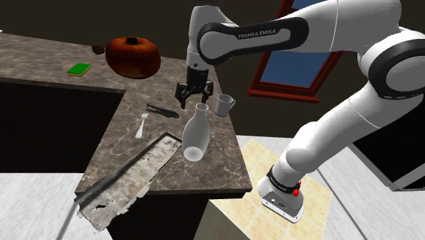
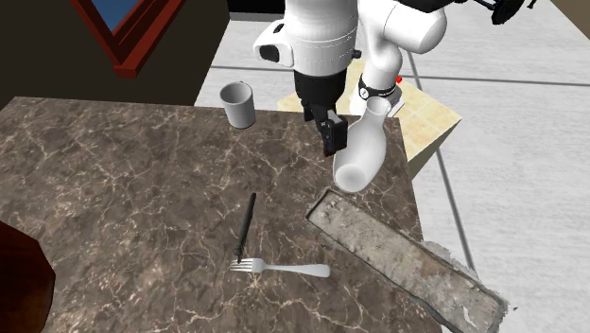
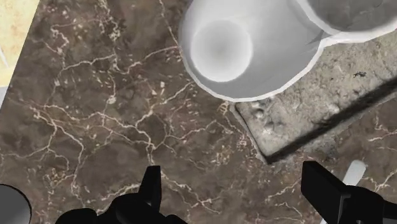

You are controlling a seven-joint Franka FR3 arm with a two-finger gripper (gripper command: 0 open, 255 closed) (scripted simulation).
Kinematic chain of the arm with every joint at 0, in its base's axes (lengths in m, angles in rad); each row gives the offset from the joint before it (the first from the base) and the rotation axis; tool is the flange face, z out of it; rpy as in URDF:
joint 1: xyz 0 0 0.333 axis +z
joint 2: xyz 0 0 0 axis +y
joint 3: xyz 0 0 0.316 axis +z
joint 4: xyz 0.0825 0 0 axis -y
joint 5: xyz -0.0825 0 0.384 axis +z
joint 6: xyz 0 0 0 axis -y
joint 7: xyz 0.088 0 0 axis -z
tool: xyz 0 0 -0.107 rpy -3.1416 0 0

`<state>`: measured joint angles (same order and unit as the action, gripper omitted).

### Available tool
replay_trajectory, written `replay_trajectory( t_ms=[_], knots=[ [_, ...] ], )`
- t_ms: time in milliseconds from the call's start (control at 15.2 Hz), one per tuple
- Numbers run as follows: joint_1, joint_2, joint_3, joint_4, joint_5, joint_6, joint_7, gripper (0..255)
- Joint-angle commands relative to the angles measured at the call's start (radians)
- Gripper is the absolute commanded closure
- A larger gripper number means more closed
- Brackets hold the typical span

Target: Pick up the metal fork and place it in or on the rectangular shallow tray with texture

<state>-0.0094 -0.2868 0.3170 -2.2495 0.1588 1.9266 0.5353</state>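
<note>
The fork (image 1: 141, 126) is pale silver and lies flat on the dark marble counter, tines toward the black utensil (image 1: 162, 110). In the second exterior view the fork (image 2: 284, 270) sits to the left of the rough grey rectangular tray (image 2: 407, 260). My gripper (image 1: 193, 101) hangs open and empty above the counter, between the mug and the white vase, well away from the fork. In the wrist view its fingers (image 3: 151, 186) stand wide apart over bare marble, with the tray corner (image 3: 312, 114) and the fork's handle tip (image 3: 353, 170) near the other finger.
A tall white vase (image 1: 196, 133) stands next to the tray's end, close beside the gripper (image 2: 331, 140). A grey mug (image 2: 239, 104) stands near the counter's edge. A pumpkin-shaped pot (image 1: 133, 56) and a green block (image 1: 79, 68) sit far back. The tray (image 1: 129, 178) overhangs the counter's end.
</note>
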Motion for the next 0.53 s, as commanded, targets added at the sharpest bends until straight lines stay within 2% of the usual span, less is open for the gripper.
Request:
replay_trajectory(
  t_ms=[0, 462],
  knots=[
    [-0.004, 0.082, 0.025, 0.046, -0.01, 0.033, 0.071, 0],
    [0.011, 0.375, 0.075, 0.251, -0.088, 0.102, 0.313, 0]
  ],
)
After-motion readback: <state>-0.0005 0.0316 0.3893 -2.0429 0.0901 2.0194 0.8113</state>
